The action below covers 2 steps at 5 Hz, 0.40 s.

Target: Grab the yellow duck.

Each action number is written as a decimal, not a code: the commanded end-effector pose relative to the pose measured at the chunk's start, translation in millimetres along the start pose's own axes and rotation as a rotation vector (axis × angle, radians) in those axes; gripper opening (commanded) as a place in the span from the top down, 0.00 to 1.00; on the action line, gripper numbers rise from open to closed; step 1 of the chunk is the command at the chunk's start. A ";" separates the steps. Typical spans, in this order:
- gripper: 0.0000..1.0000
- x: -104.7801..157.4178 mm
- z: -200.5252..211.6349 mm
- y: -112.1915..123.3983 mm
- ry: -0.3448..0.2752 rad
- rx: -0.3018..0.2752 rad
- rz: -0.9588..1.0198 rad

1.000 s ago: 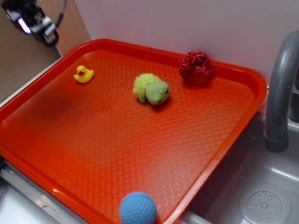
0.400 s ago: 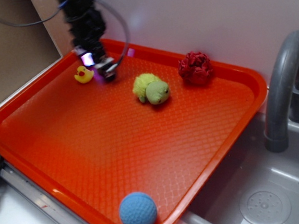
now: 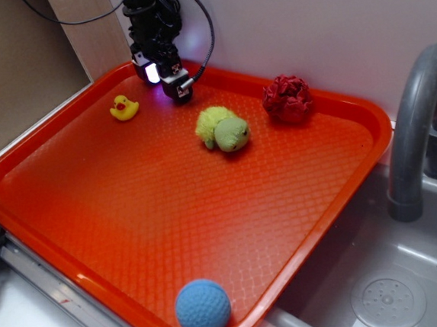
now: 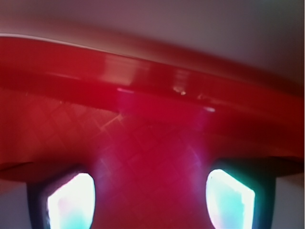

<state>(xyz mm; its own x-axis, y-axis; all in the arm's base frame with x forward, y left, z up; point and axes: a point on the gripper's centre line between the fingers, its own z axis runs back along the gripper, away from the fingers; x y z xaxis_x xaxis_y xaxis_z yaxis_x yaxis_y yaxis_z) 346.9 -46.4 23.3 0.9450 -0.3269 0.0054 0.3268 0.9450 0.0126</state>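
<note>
Hovering near the red tray's back rim, the gripper had its fingers spread with nothing between them; the yellow duck sat just left, untouched.

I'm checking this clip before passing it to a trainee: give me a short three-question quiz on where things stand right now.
1. True or false: the end effector holds the small glossy yellow rubber duck.
2. Which toy lies nearest the orange plastic tray's front edge? A) dark red crinkled ball B) blue dimpled ball C) fuzzy yellow-green plush turtle
3. Fill in: in the wrist view, between the end effector's fingers only bare ____ shows.

Key: 1 false, the duck sits apart on the tray, beside the end effector; 2 B; 3 tray.
</note>
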 end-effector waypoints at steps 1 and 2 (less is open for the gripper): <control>0.00 -35.9 61.1 -15.6 -0.109 0.049 0.023; 0.00 -32.7 62.5 -10.5 -0.108 0.042 0.036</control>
<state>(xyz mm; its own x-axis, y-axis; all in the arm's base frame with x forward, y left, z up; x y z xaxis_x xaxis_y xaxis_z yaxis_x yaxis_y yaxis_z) 307.6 -39.7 64.9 0.9521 -0.3030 0.0399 0.3013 0.9525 0.0442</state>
